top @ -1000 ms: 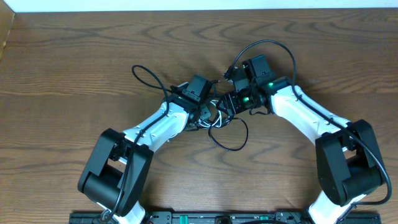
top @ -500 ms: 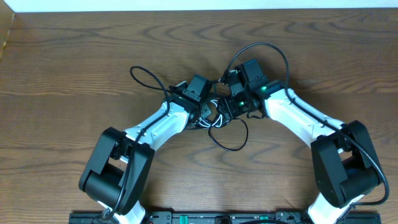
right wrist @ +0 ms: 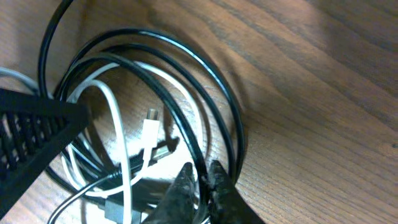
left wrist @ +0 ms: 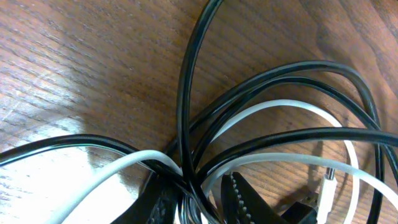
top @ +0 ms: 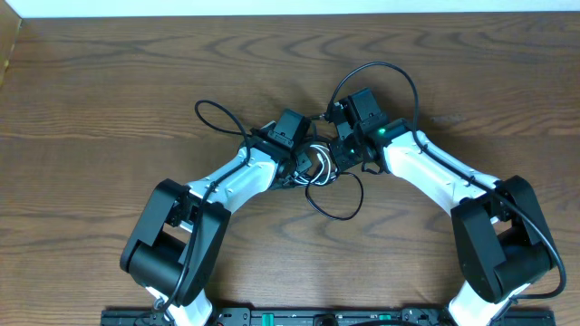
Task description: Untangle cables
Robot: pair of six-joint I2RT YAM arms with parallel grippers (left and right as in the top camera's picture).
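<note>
Cables (right wrist: 149, 134) inside right end effector (right wrist: 201, 173)

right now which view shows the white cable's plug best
The right wrist view: the white cable's plug lies in the open amid the loops. The left wrist view has what looks like it low at the right, blurred among black cables. Overhead shows only thin white cable loops, plug too small to tell.
</note>
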